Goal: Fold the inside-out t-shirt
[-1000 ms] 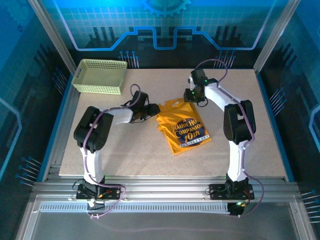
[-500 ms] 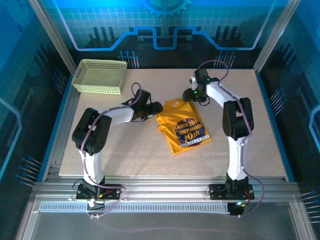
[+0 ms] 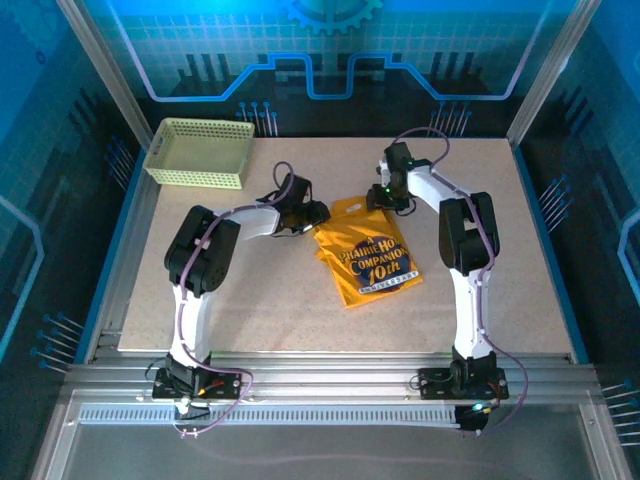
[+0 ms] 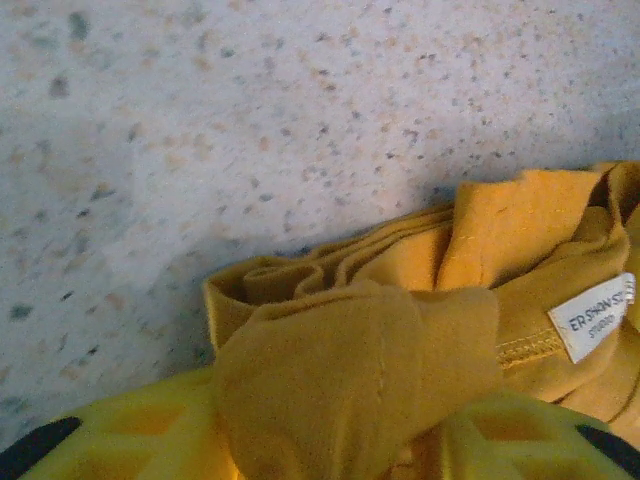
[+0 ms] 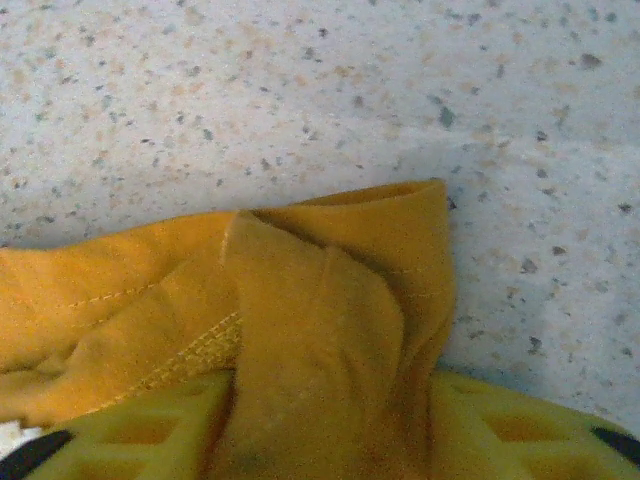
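The speckled beige table top [image 3: 250, 300] was bounded by a silver aluminium frame [image 3: 330, 385], with blue-lit patterned wall panels [image 3: 330, 40] behind it. A pale yellow-green mesh basket [image 3: 200, 152] stood well apart from the left gripper [image 3: 313, 213], beyond its fingers and to their left. The mustard-yellow cloth t-shirt [image 3: 370, 255] lay mostly flat on the table top. Its far edge ran between the two pairs of fingers, and the rest extended from them toward the arm bases, with dark printed lettering [image 3: 378, 265] facing up. The left gripper's yellow fingers [image 4: 130, 440] were partly closed on a bunched fold of the t-shirt, and a white sewn label [image 4: 592, 317] showed just to their right. The right gripper [image 3: 379, 196] had its fingers [image 5: 500, 435] likewise partly closed on a raised fold with visible stitching.
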{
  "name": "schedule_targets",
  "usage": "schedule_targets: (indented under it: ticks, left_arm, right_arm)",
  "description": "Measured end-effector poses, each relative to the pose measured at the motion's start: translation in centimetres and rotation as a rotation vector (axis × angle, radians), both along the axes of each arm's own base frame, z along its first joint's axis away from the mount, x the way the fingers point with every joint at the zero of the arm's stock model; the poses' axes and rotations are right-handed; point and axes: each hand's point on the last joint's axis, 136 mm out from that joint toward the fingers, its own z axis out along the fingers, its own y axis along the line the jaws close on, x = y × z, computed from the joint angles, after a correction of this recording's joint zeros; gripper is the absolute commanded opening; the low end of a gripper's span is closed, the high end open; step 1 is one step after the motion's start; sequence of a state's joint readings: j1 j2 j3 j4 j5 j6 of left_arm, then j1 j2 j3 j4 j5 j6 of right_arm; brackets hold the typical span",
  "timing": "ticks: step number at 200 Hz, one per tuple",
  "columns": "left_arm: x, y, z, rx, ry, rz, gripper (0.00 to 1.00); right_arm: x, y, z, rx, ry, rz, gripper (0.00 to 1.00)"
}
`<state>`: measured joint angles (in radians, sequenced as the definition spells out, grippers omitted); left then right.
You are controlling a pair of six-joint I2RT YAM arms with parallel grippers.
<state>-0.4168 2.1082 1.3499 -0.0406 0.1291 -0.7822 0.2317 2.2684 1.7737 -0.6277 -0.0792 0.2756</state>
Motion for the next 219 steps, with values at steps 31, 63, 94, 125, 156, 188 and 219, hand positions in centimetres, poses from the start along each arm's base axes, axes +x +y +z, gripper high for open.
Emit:
schedule_targets:
  ticks: [31,63,94,125,156,188,219]
  left_arm:
    - [0.3,-0.2,-0.3,0.001,0.0,-0.001,0.22]
    - [0.3,-0.2,-0.4,0.0,0.0,-0.009,0.03]
    - [-0.3,0.1,0.1,-0.013,-0.022,-0.022,0.0]
    - [0.0,-0.1,3.7,-0.054,-0.091,-0.039,0.0]
    - [1.0,0.1,8.5,-0.106,-0.197,-0.038,0.0]
    - [2.0,0.6,11.2,-0.151,-0.257,-0.039,0.0]
    - [4.2,0.5,15.7,-0.199,-0.336,-0.058,0.0]
  right_arm:
    - [-0.4,0.8,-0.3,0.003,0.006,0.009,0.21]
    - [-0.8,0.7,-0.2,0.015,-0.008,-0.012,0.05]
    - [-2.4,0.3,0.9,0.057,-0.003,-0.039,0.0]
    - [-2.1,0.1,4.8,0.123,-0.067,-0.051,0.0]
    - [-1.1,0.2,9.2,0.175,-0.161,-0.053,0.0]
    - [-0.7,0.3,11.7,0.215,-0.216,-0.054,0.0]
    - [0.9,0.0,15.0,0.252,-0.283,-0.066,0.0]
